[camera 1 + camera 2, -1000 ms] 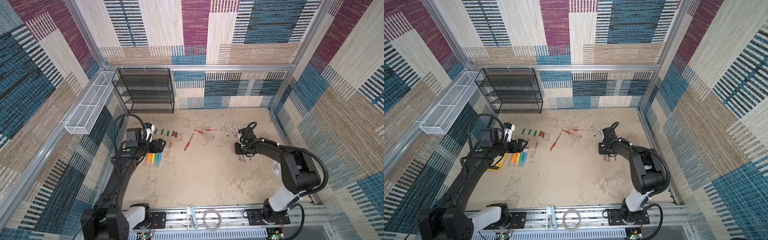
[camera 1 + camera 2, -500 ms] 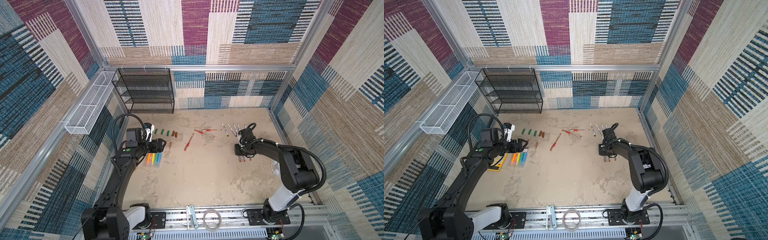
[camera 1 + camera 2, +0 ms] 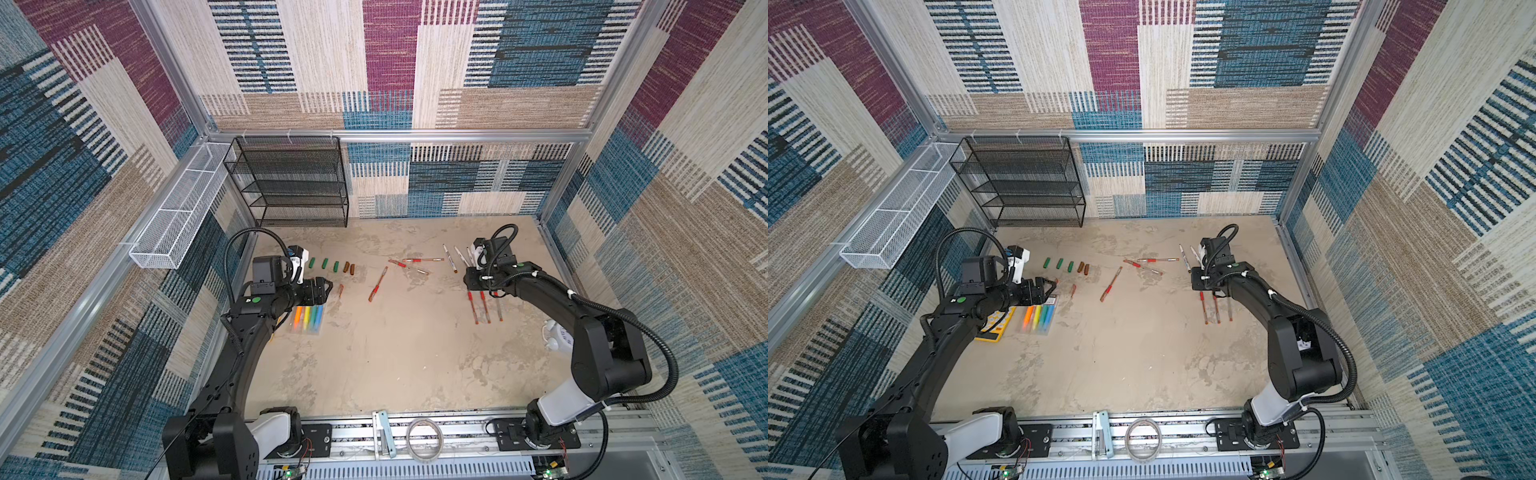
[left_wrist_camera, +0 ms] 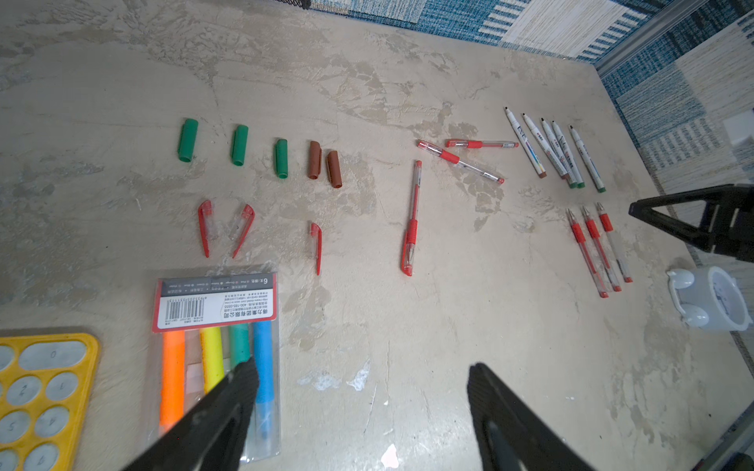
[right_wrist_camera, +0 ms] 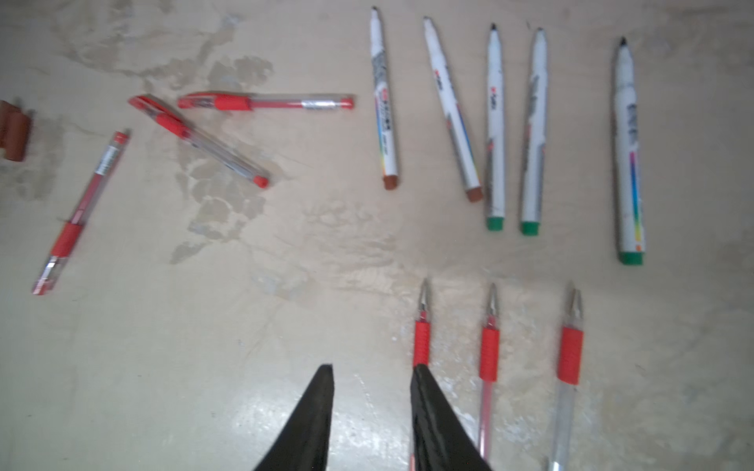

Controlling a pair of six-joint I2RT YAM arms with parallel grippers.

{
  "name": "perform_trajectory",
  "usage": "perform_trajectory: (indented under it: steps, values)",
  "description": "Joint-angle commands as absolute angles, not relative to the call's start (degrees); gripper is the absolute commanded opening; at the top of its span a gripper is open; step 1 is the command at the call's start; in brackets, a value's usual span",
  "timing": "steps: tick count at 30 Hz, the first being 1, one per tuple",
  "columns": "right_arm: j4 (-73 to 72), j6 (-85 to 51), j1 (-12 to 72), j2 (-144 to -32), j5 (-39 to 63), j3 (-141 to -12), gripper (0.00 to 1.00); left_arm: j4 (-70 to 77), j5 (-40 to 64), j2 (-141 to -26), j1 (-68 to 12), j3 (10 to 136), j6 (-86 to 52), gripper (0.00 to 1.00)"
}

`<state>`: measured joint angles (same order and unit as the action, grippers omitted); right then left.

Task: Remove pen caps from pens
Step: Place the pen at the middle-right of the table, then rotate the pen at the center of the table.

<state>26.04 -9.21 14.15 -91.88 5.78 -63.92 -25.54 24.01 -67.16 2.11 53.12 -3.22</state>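
Both top views look steeply down from high above the robot's base side, taking in the whole desk (image 3: 395, 365) and the walls (image 3: 374, 62) around it. The left wrist camera looks obliquely across the desk past the left hand (image 4: 361, 365). The right wrist camera sits closer, past the right hand (image 5: 373, 368); both wrist views share the pens (image 4: 586, 159).

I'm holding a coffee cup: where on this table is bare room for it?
Biggest bare patch: the near half of the beige tabletop, between the clear pack of highlighters and the three uncapped red-grip pens. Crowded: the far band from green and brown caps to white markers.
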Motion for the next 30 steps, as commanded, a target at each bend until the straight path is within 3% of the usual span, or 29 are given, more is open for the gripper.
perform_trajectory:
  steps: [1,12,24,30]
  values:
    - [23.55,-11.56,16.53,-94.18,12.03,-67.19,0.39,-24.47,24.71,-66.91,2.15,53.65,-3.77,0.84]
    - [23.3,-12.9,27.74,-117.0,19.85,-92.19,0.52,-23.8,23.68,-65.05,2.55,52.48,-2.31,0.85]
    - [38.47,-13.62,31.45,-146.25,24.79,-134.88,0.53,-24.82,24.21,-64.38,2.77,52.99,-2.3,0.85]
    - [39.58,-15.35,31.82,-152.29,26.27,-141.69,0.54,-24.44,23.9,-64.69,2.9,52.67,-2.44,0.85]
